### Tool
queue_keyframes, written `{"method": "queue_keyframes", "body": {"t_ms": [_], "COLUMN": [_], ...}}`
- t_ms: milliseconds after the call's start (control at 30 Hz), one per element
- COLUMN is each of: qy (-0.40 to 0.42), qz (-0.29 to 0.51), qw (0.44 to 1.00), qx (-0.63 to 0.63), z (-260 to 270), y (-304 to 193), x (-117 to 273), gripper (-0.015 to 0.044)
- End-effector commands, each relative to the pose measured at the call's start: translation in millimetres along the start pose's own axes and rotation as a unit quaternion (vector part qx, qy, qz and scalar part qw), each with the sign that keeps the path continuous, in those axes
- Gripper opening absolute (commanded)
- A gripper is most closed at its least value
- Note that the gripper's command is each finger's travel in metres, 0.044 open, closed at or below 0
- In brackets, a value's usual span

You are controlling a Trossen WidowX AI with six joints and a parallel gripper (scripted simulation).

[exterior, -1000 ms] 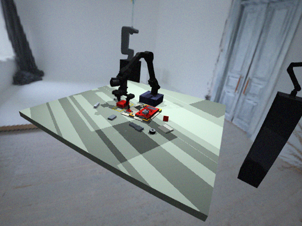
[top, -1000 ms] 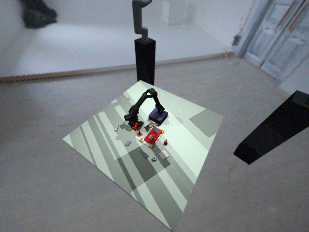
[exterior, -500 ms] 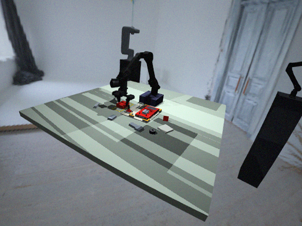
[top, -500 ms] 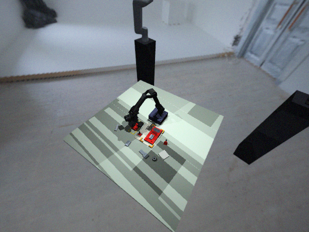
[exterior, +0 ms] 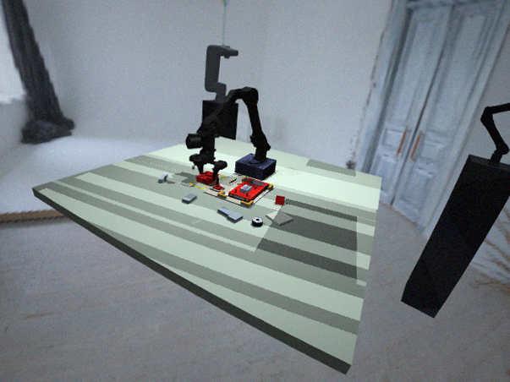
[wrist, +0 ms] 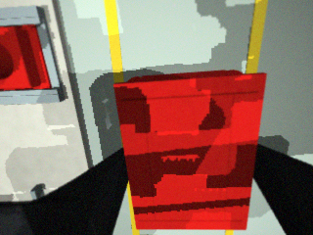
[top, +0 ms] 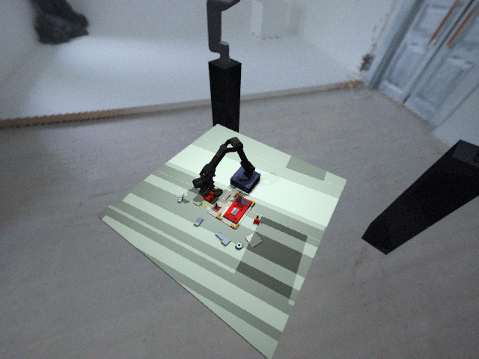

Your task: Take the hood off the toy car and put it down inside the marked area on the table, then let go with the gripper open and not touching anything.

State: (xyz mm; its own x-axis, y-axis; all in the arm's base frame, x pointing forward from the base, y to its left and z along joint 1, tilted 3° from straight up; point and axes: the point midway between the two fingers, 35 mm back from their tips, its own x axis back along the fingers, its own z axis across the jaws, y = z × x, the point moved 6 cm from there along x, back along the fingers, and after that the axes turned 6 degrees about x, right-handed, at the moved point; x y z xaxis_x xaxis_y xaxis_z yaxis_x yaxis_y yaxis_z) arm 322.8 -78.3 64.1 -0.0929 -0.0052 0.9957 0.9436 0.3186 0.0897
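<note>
The red hood point(top: 209, 197) point(exterior: 205, 178) point(wrist: 191, 142) is a flat rectangular block between the fingers of my gripper point(top: 210, 194) point(exterior: 208, 175) point(wrist: 186, 151). The gripper is shut on it, with one black finger against each long side in the wrist view. The hood is over the yellow-outlined marked area point(wrist: 113, 44) and low at the table; whether its underside touches the table is hidden. The outline's side strips run on past the hood's far edge. The red toy car point(top: 230, 216) point(exterior: 236, 193) sits apart, between orange corner pieces.
A small red part with a black post point(top: 217, 208) point(exterior: 218, 187) stands between marked area and car. A red block point(top: 256, 221) point(exterior: 279, 200), grey pieces point(top: 198, 221) point(exterior: 188, 197), a wheel point(top: 236, 245) point(exterior: 257, 224) and a flat tile point(top: 254, 239) point(exterior: 279, 218) lie around the car.
</note>
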Motion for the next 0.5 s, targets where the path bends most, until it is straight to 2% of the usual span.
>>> {"method": "queue_keyframes", "body": {"t_ms": [0, 267, 467], "qy": [0.000, 0.000, 0.000], "qz": [0.000, 0.000, 0.002], "qw": [1.000, 1.000, 1.000], "qx": [0.000, 0.000, 0.000], "z": [0, 0, -1], "y": [0, 0, 3], "x": [0, 3, 54], "gripper": [0.0236, 0.0440, 0.0440]}}
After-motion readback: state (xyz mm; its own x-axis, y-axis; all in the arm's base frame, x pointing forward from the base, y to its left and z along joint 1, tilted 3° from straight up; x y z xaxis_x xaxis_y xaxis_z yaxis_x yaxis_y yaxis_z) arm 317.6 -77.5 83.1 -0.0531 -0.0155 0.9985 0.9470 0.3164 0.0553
